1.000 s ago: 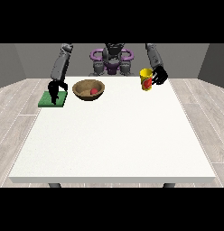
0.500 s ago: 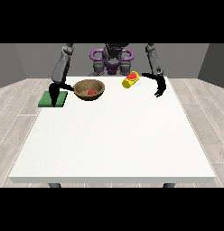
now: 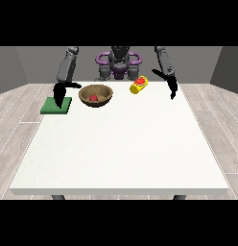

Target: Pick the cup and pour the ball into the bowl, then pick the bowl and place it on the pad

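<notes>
A yellow cup [image 3: 138, 85] lies on its side on the white table [image 3: 121, 149], near the far edge, a red print showing on its outer side. To its left, well apart, stands a brown wooden bowl [image 3: 96, 95] with a small red ball [image 3: 93, 98] resting in its bottom. Left of the bowl, near the table's left corner, lies a flat green pad [image 3: 56, 105]; bowl and pad do not touch. The robot hand at the view's left [image 3: 58, 95] hangs over the pad, pointing down, its tip at or just above the pad's surface; whether it touches cannot be told, and how its fingers lie cannot be told either. It holds nothing that shows. The robot hand at the view's right [image 3: 172, 88] hangs to the right of the cup, well apart from it, near the table's right far corner, fingers pointing down and looking straight and relaxed, with nothing in them. The robot's grey and purple torso [image 3: 119, 65] stands behind the table's far edge, between the two arms.
</notes>
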Action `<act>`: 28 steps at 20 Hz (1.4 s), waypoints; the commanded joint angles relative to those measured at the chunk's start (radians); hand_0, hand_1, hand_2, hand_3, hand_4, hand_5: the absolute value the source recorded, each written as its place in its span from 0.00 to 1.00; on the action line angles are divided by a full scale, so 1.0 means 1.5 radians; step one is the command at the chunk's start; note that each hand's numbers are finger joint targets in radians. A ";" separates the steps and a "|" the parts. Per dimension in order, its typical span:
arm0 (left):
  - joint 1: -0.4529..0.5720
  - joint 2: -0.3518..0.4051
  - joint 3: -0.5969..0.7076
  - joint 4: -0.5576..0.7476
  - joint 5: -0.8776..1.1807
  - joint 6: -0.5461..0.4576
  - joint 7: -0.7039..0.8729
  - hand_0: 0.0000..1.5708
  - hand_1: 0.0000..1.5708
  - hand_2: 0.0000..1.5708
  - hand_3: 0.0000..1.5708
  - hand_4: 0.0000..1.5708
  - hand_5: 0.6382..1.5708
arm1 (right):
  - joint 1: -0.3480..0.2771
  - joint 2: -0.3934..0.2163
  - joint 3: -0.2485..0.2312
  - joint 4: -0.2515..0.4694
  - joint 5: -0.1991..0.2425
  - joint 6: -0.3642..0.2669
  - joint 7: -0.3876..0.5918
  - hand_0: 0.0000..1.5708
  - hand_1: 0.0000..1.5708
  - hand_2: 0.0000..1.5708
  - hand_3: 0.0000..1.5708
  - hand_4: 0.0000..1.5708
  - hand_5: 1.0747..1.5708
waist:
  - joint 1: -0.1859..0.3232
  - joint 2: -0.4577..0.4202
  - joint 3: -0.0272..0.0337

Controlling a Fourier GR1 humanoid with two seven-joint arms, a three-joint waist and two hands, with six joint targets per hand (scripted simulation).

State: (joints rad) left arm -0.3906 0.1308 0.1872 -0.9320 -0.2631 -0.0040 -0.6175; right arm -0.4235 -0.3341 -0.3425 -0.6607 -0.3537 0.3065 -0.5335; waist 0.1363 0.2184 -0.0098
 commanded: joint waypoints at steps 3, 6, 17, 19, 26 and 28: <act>0.068 -0.014 0.017 0.085 0.006 0.025 0.012 0.00 0.00 0.00 0.00 0.00 0.04 | 0.036 0.092 0.083 -0.066 0.032 -0.063 0.123 0.00 0.00 0.00 0.00 0.00 1.00 | -0.075 -0.155 0.0060; 0.062 0.018 0.025 0.067 0.022 0.003 -0.010 0.00 0.00 0.00 0.00 0.00 0.07 | 0.066 0.116 0.087 -0.048 0.027 -0.047 0.091 0.00 0.00 0.00 0.00 0.00 1.00 | -0.077 -0.123 0.0065; 0.015 0.023 -0.010 -0.052 0.031 -0.013 0.014 0.00 0.00 0.00 0.00 0.00 0.06 | -0.044 0.108 0.019 0.102 0.000 -0.074 -0.024 0.00 0.00 0.00 0.00 0.00 1.00 | 0.015 0.012 0.0072; 0.055 0.037 -0.008 -0.031 0.037 -0.040 -0.007 0.00 0.00 0.00 0.00 0.00 0.06 | -0.037 0.142 0.037 0.091 0.009 -0.114 -0.003 0.00 0.00 0.00 0.00 0.00 1.00 | 0.004 -0.028 0.0068; -0.008 0.027 -0.040 -0.072 0.027 -0.056 0.008 0.00 0.00 0.00 0.00 0.00 0.07 | 0.046 0.070 0.149 0.132 0.186 -0.276 0.035 1.00 1.00 1.00 1.00 0.69 0.93 | 0.077 0.038 0.0030; -0.027 0.022 -0.051 -0.088 0.025 -0.063 0.011 0.00 0.00 0.00 0.00 0.00 0.08 | 0.063 0.033 0.173 0.127 0.241 -0.333 0.013 1.00 1.00 1.00 1.00 0.76 0.98 | 0.105 0.067 0.0027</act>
State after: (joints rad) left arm -0.3805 0.1631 0.1320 -1.0303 -0.2205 -0.0795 -0.6024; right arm -0.3720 -0.2447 -0.1764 -0.5968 -0.1464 -0.0449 -0.6114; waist 0.2215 0.1954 -0.0610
